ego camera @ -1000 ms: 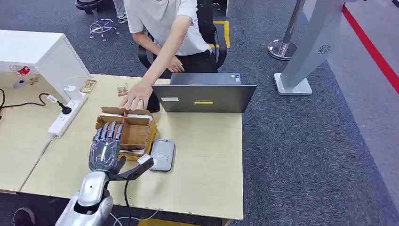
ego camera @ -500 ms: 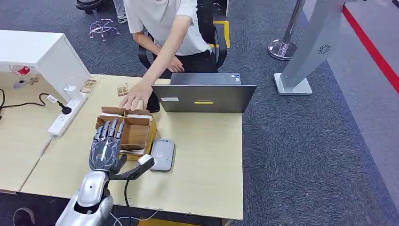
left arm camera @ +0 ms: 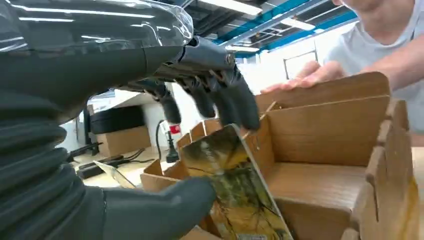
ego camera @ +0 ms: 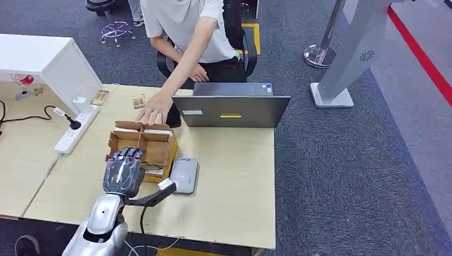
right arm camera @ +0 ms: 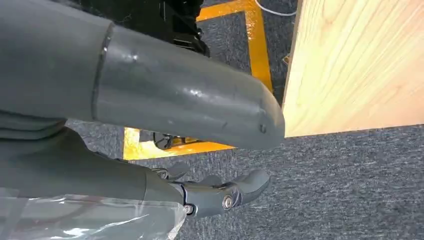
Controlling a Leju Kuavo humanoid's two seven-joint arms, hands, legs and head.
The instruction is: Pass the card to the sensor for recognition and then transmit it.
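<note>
The left hand (ego camera: 123,172) sits over the near end of the cardboard box (ego camera: 158,145), fingers curled down and thumb pinching a card (left arm camera: 235,195) that stands tilted inside, hemmed by the box walls. The reader (ego camera: 184,175) lies just beside the box, with bare table (ego camera: 234,176) beyond; a person's hand (ego camera: 153,111) rests at the box's far edge by the laptop (ego camera: 231,110). The right hand (right arm camera: 220,192) hangs over carpet, fingers loosely apart, holding nothing.

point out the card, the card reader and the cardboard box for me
card (left arm camera: 235,190), left wrist view, on its printed face above the thumb
card reader (ego camera: 184,175), head view, middle of its grey top
cardboard box (ego camera: 154,151), head view, on the inner dividers beyond the left hand (ego camera: 123,172)
</note>
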